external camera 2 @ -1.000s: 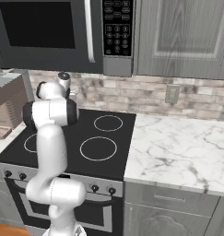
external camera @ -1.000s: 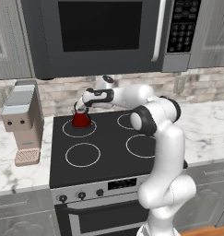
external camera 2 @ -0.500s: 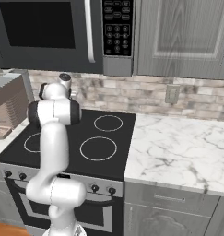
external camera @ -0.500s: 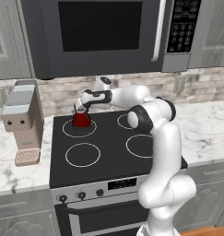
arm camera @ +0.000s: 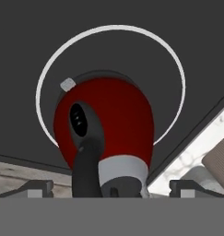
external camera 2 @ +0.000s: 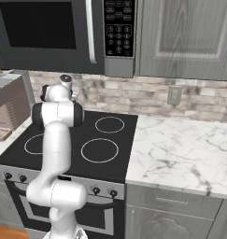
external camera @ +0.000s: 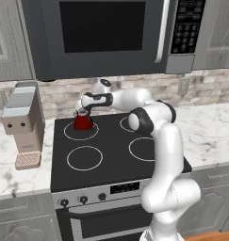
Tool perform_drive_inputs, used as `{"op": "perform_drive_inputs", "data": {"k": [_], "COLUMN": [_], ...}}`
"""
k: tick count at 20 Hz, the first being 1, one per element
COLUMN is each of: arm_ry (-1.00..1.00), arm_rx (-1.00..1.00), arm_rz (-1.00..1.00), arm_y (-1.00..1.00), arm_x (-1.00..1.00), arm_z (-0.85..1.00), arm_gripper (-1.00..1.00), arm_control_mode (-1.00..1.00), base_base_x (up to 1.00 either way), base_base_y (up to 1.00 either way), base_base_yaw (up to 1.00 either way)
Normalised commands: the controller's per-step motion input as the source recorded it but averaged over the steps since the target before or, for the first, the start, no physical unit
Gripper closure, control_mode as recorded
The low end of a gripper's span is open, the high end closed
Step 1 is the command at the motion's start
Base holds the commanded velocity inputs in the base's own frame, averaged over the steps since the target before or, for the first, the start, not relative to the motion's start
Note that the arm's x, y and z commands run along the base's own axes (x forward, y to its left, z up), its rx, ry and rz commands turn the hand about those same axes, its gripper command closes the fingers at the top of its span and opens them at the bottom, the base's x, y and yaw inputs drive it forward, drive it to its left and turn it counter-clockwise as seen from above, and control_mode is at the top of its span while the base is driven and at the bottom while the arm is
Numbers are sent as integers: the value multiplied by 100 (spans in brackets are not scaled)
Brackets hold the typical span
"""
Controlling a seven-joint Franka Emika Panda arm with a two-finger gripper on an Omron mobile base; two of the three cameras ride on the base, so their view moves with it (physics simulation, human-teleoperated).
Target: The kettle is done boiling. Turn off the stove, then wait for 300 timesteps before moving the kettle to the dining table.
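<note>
The small red kettle (external camera: 83, 122) stands upright on the rear left burner of the black glass stove (external camera: 111, 153). My gripper (external camera: 82, 108) hangs right above it, open, one finger to each side of the dark looped handle (arm camera: 85, 138). From the hand view I look down on the kettle (arm camera: 118, 120) inside the white burner ring. My gripper (arm camera: 111, 188) holds nothing, and its fingertips (arm camera: 37, 188) stand wide of the kettle body. In the right base view my own arm hides the kettle, and the stove (external camera 2: 110, 140) shows beside it. The dining table is out of view.
A beige coffee machine (external camera: 22, 121) stands on the counter left of the stove. The dark microwave (external camera: 102, 33) hangs low above the burners. Behind the kettle is the brick wall. A marble counter (external camera 2: 180, 149) runs to the right. Small knobs (external camera: 83, 199) sit on the stove's front panel.
The hand has crept slightly left and down over the kettle. Its jaws stay open and the kettle has not moved.
</note>
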Motion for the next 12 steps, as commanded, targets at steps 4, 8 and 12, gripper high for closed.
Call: {"op": "perform_drive_inputs", "data": {"k": [4, 8, 12], "arm_ry": [0, 0, 0], "arm_rx": [0, 0, 0], "arm_rz": [0, 1, 0], "arm_y": [8, 8, 11], "arm_x": [11, 10, 11], "arm_z": [-3, -4, -5], "arm_gripper": [-100, -100, 100], "arm_control_mode": [-100, -100, -100], "base_base_x": [0, 0, 0], "base_base_y": [0, 0, 0], "base_base_yaw": [0, 0, 0]}}
